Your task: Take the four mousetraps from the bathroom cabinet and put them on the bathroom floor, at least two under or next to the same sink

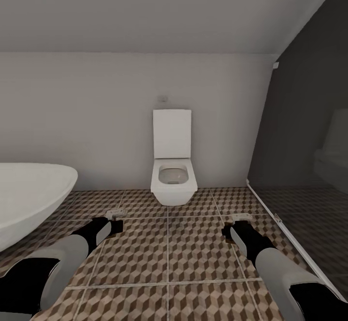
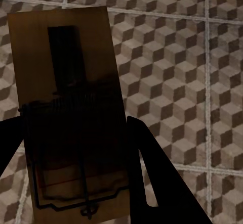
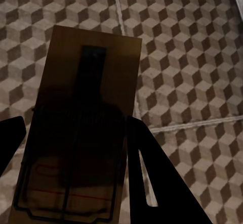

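Clamping one mousetrap (image 2: 71,118) each (image 3: 81,133) between black fingers (image 2: 152,178) above bathroom floor (image 1: 169,248).

No legible text or signs

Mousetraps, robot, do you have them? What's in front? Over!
Left gripper shut on a mousetrap. Right gripper shut on another mousetrap. Both over bathroom floor. Toilet ahead, bathtub at left.
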You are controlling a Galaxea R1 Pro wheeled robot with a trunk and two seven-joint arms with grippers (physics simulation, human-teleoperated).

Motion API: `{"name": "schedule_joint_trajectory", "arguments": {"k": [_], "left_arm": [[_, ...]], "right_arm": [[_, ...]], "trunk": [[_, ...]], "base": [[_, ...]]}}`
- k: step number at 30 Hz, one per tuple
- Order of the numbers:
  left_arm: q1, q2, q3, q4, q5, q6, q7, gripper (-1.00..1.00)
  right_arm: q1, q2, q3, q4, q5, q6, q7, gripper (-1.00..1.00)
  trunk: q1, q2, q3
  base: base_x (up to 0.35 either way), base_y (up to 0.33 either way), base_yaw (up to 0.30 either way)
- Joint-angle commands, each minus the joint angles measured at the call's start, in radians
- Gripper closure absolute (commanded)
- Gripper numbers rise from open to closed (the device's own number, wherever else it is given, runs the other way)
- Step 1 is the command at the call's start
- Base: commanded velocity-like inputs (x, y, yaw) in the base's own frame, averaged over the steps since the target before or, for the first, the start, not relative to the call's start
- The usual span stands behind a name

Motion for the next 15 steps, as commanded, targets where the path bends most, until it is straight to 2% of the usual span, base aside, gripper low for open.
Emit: {"name": "schedule_joint_trajectory", "arguments": {"k": [1,15], "left_arm": [[0.0,0.0,-0.006,-0.002,0.009,0.006,0.002,1.0],[0.0,0.0,-0.006,-0.002,0.009,0.006,0.002,1.0]], "right_arm": [[0.0,-0.001,0.009,-0.002,-0.007,0.006,-0.008,1.0],[0.0,-0.003,0.006,-0.002,-0.012,0.004,-0.012,1.0]], "trunk": [[0.0,0.0,-0.001],[0.0,0.0,-0.005]], "base": [[0.0,0.0,0.0],[0.0,0.0,0.018]]}}
